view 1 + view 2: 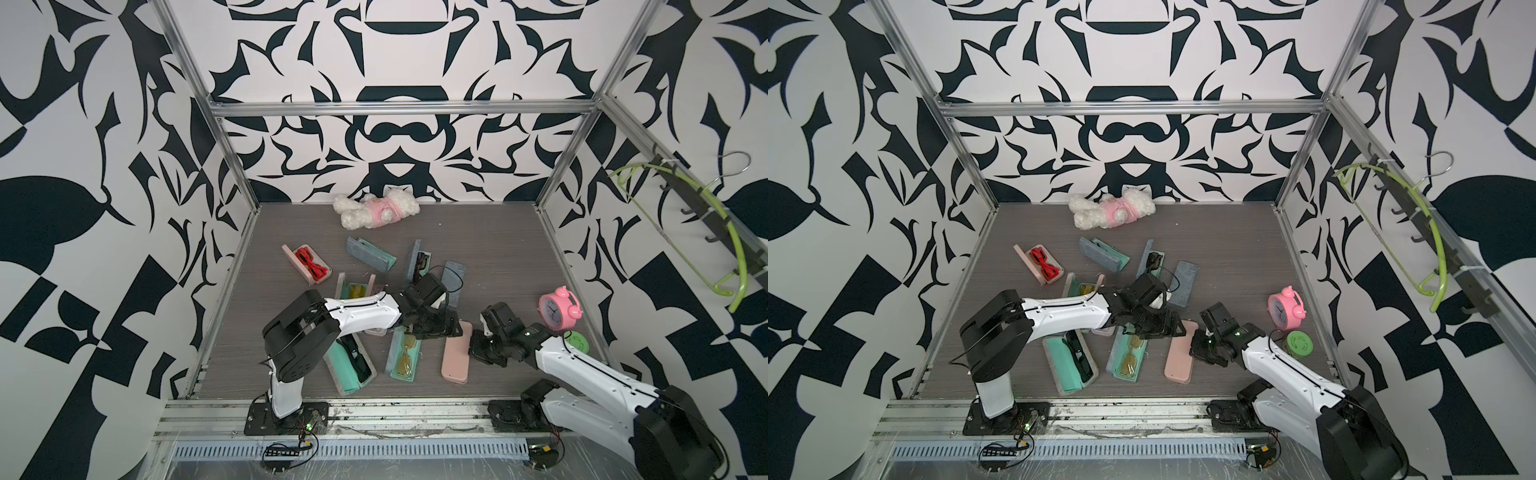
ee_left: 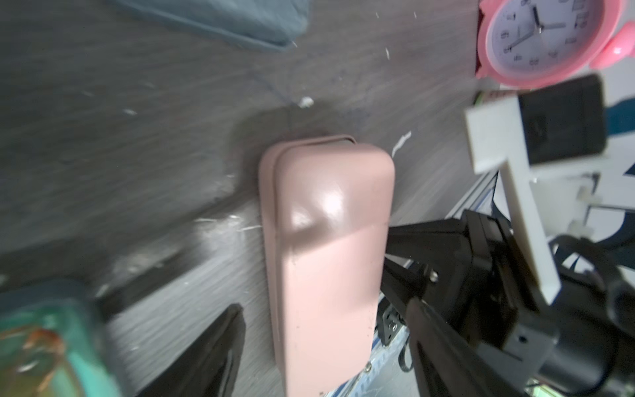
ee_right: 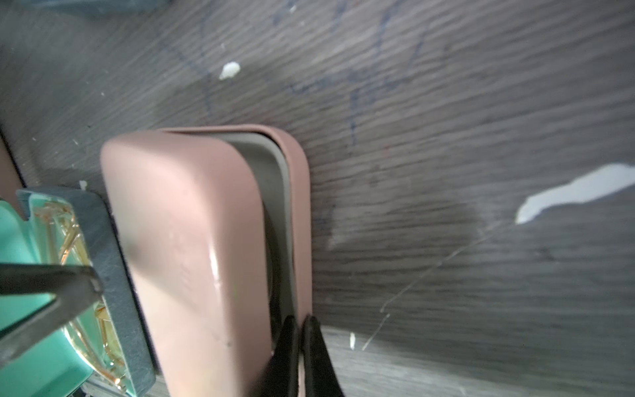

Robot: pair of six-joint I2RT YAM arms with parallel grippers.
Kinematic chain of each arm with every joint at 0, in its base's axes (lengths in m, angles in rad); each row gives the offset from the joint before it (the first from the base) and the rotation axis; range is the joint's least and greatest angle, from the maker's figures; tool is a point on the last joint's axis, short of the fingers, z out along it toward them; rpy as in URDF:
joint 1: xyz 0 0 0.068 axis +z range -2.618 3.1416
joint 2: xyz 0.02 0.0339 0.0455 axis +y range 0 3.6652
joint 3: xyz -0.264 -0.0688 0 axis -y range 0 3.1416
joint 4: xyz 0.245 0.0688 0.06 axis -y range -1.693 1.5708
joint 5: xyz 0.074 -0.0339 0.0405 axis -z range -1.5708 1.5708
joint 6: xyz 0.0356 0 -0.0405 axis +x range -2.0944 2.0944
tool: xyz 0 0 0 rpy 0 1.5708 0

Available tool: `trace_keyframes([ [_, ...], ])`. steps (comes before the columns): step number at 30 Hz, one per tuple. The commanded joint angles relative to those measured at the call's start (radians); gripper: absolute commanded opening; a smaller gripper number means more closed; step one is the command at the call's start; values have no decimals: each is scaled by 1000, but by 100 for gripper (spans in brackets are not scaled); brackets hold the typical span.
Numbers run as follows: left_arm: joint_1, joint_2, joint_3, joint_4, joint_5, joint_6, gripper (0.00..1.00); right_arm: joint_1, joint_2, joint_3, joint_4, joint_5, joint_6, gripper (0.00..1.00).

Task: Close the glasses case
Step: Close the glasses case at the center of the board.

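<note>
Left tool [image 1: 451,328] open over pink case [image 1: 456,357] (lid ajar); right tool [image 3: 299,324] seemingly pinches its rim.

A robotics lab test cell is being shown here. An open box is formed by an aluminium frame [image 1: 399,109], and its walls [image 1: 399,50] are covered in a bold black-and-white pattern. Two white-and-black arms, the left arm [image 1: 357,316] and the right arm [image 1: 582,365], are bolted to a slotted metal rail [image 1: 395,409] at the front of a grey wood-grain tabletop [image 1: 498,249]. A cable duct [image 1: 415,451] is run below, and a bare circuit board [image 1: 282,451] with loose wires is seen beside it. Various objects are scattered about: a plush toy [image 1: 374,210], an alarm clock [image 1: 557,309], a pink glasses case [image 1: 457,353] among other cases, and a green hanger [image 1: 738,249] hung on a hook rail [image 1: 706,208].
</note>
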Motion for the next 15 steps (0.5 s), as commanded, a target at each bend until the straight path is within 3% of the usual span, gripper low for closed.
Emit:
trace_keyframes([
  [1, 2, -19, 21, -35, 1, 10, 84, -1, -18, 15, -1, 30, 1, 8],
  [15, -22, 103, 113, -85, 41, 43, 93, -2, -25, 11, 23, 15, 0, 12],
])
